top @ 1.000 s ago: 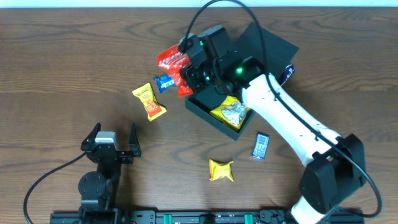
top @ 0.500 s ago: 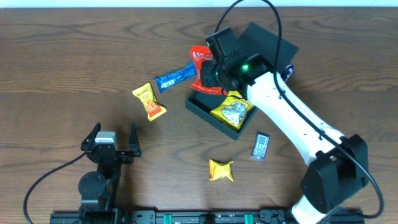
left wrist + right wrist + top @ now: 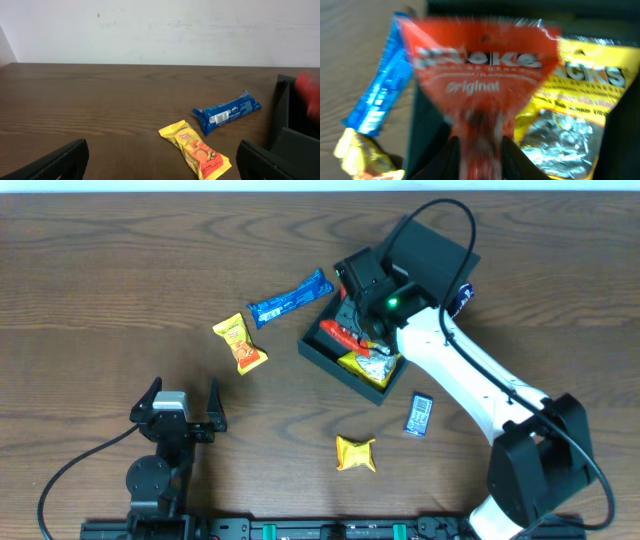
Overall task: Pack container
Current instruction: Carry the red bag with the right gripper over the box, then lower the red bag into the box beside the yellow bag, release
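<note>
In its wrist view alone, the right end effector [image 3: 479,151] pinches the red packet [image 3: 480,65].

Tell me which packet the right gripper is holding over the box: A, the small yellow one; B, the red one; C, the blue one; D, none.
B: in the right wrist view the red packet is pinched in the right gripper above the container, while the blue packet lies on the table.
</note>
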You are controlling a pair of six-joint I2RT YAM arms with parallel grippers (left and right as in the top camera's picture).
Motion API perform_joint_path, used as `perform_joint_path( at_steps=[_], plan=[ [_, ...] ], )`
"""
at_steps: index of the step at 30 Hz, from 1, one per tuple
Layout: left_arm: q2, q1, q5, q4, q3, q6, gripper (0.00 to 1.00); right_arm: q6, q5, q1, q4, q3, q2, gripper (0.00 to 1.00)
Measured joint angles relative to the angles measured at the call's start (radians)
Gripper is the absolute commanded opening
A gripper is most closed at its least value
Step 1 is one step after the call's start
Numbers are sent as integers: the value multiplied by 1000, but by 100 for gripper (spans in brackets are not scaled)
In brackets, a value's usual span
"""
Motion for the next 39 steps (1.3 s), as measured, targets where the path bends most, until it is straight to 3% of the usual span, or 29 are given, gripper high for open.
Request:
perform_joint_path(
  at_steps=[8,12,25,39],
  plan=[
    [0,0,0,0,0,0,95,29,3,6,63,-35,1,26],
    [0,0,0,0,0,0,95,34,2,18,63,-35,1,2],
    [0,0,0,0,0,0,95,133,2,48,67,-36,5,2],
    [0,0,0,0,0,0,95,158,36,48,106,-45,183,1]
  ],
)
